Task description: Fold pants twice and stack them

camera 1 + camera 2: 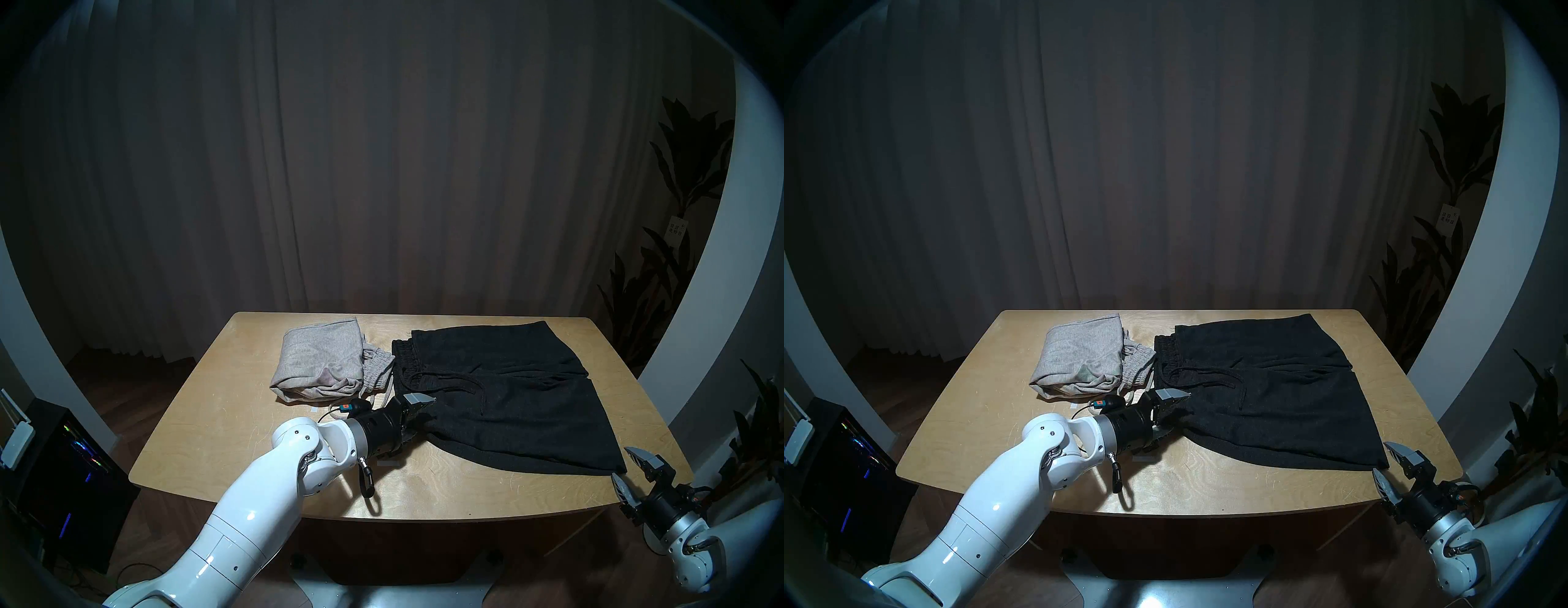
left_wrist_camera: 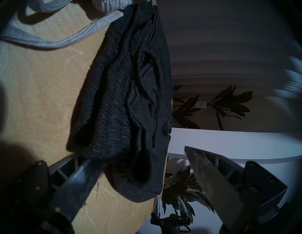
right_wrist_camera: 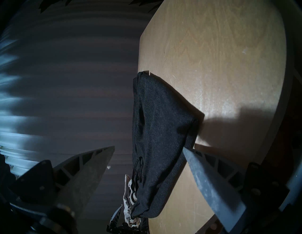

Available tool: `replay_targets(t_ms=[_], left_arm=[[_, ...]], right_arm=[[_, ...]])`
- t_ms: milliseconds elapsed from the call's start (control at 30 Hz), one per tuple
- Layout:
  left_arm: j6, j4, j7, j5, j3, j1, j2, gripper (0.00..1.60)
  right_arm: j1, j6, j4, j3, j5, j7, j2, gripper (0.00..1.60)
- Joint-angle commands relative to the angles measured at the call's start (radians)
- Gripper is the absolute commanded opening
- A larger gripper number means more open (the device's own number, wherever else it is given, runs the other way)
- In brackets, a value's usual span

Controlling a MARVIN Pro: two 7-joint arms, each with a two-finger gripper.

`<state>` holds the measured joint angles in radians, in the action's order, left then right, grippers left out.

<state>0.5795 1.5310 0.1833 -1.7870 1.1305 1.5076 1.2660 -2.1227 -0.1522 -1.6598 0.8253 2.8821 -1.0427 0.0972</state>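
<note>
Grey pants [image 1: 322, 365] already folded, parked just left of black pants [image 1: 509, 390] on table [image 1: 445, 484]. Left gripper [image 1: 418, 418] fingers wide around the black pants' near waist corner, right gripper [image 1: 628, 471] fingers wide at their near hem corner: likely staged for the fold.

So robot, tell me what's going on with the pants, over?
Left gripper open, fingers astride black pants waistband corner. Right gripper open at hem corner. Grey pants folded. Nothing blocking.

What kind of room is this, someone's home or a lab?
Probably a staged test room rather than a lived-in home: a bare wooden table before floor-length curtains, tagged potted plants for decoration, and a lit computer tower on the floor beside the robot.
</note>
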Motion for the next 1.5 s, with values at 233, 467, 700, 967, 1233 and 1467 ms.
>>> replay_targets(t_ms=[233, 467, 700, 967, 1233, 1467], left_arm=[[0.0, -0.006, 0.0, 0.002, -0.003, 0.002, -0.001, 1.6], [-0.002, -0.009, -0.002, 0.002, -0.003, 0.003, -0.001, 1.6], [-0.003, -0.012, -0.004, 0.004, -0.004, 0.004, -0.002, 1.6], [-0.003, -0.012, -0.008, 0.004, -0.007, 0.005, -0.002, 1.6], [-0.006, -0.01, -0.012, 0.003, -0.01, 0.005, -0.002, 1.6], [-0.008, -0.01, -0.014, 0.003, -0.011, 0.004, -0.003, 1.6]], right_arm=[[0.016, -0.021, -0.018, 0.022, -0.002, 0.001, 0.003, 1.6], [0.016, -0.036, -0.021, 0.022, -0.002, 0.003, 0.003, 1.6], [0.017, -0.05, -0.031, 0.023, -0.002, 0.005, 0.003, 1.6], [0.02, -0.06, -0.062, 0.028, -0.002, 0.026, 0.003, 1.6], [0.015, -0.076, -0.072, 0.024, -0.002, 0.043, 0.003, 1.6], [0.013, -0.087, -0.076, 0.021, -0.002, 0.052, 0.003, 1.6]])
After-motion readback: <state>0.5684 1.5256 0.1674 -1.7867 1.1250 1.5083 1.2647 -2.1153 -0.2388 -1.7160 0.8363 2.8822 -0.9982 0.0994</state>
